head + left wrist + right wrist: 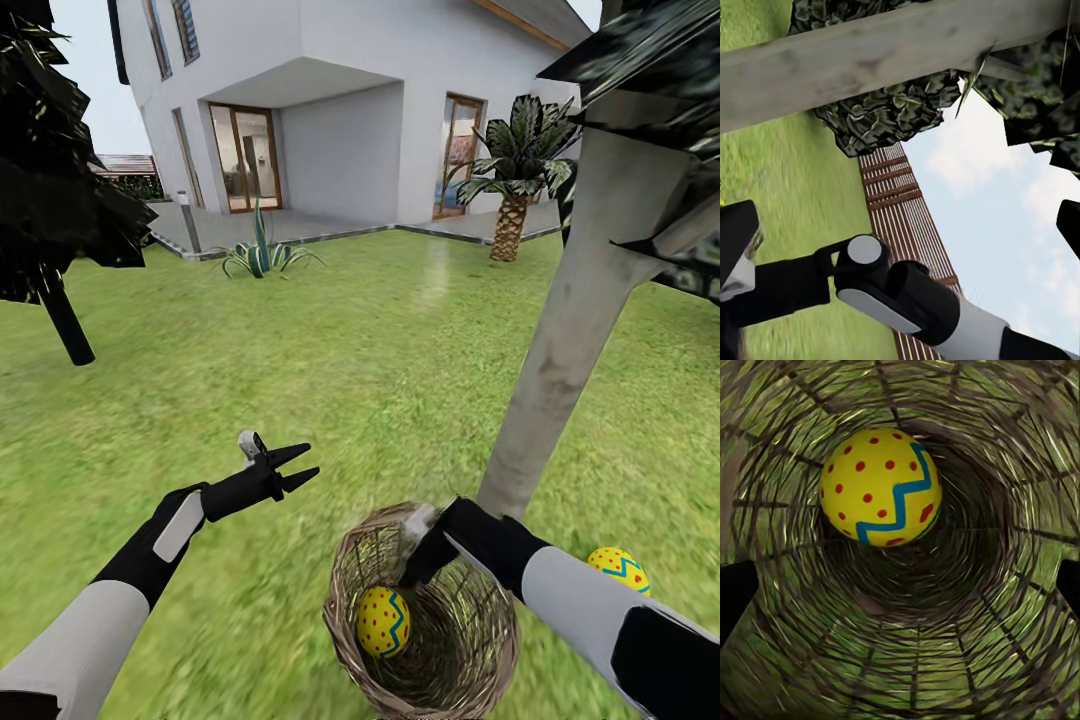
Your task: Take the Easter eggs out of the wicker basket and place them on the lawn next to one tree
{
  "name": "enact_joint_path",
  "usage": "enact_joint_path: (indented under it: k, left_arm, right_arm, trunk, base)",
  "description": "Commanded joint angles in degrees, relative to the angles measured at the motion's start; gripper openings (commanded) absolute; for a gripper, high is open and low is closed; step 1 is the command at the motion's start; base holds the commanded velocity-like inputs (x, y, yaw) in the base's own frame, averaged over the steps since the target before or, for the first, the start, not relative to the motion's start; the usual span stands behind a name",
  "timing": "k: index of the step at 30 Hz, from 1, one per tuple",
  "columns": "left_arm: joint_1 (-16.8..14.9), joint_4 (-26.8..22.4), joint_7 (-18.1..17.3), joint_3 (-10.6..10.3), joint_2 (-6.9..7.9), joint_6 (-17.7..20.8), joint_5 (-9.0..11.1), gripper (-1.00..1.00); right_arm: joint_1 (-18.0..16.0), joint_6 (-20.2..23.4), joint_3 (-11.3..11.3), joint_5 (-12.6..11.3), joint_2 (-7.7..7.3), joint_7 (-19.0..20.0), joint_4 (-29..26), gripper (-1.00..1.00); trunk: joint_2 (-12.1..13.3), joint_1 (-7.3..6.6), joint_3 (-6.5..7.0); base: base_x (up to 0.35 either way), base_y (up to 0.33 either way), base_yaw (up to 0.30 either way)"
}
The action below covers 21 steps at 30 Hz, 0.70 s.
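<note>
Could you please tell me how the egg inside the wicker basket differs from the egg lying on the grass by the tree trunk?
The egg in the basket sits inside the wicker basket, in full view; the egg on the lawn lies on grass beside the tree trunk, partly hidden by the right arm. The right gripper reaches into the basket toward the first. Both are yellow with red dots and a blue zigzag.

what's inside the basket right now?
One egg lies in the basket, low against its wall. The right pincer reaches in over the rim; its arm covers part of the inside, so anything beneath is hidden.
</note>
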Motion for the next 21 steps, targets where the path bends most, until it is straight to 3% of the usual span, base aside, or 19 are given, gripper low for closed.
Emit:
enact_joint_path:
  k: [1, 8, 9, 10, 13, 21]
  left_arm:
    - [-0.05, 0.02, -0.05, -0.2, 0.05, 0.35, 0.35, 1.0]
    - [-0.05, 0.02, -0.05, -0.2, 0.05, 0.33, 0.35, 1.0]
    - [-0.05, 0.02, -0.05, -0.2, 0.05, 0.32, 0.35, 1.0]
    - [-0.05, 0.02, -0.05, -0.2, 0.05, 0.3, 0.35, 1.0]
    - [-0.05, 0.02, -0.05, -0.2, 0.05, 0.3, 0.35, 1.0]
    - [-0.05, 0.02, -0.05, -0.2, 0.05, 0.31, 0.35, 1.0]
  right_arm:
    - [-0.08, 0.2, 0.34, -0.28, -0.03, 0.02, 0.29, 1.0]
    - [-0.09, 0.09, 0.51, 0.18, -0.04, 2.51, 1.53, 1.0]
    - [-0.09, 0.02, 0.51, 0.73, -0.04, 3.07, 1.55, 1.0]
    - [-0.09, -0.12, 0.44, 2.97, -0.01, 3.85, 1.7, 1.0]
    - [-0.09, -0.2, 0.38, 4.5, 0.02, 4.44, 1.82, 1.0]
    - [-0.09, -1.21, 0.36, 4.99, 0.03, 4.55, 1.06, 1.0]
  trunk:
    - [-0.44, 0.21, -0.23]
    - [-3.25, 1.75, -1.49]
    - [-3.65, 1.97, -1.67]
    - [-4.05, 2.19, -1.85]
    - [-5.25, 2.85, -2.39]
    - [-7.37, 4.06, -3.94]
  base:
    - [0.0, 0.0, 0.0]
    - [0.0, 0.0, 0.0]
    - [0.0, 0.0, 0.0]
    - [0.0, 0.0, 0.0]
    - [0.0, 0.0, 0.0]
    - [0.0, 0.0, 0.0]
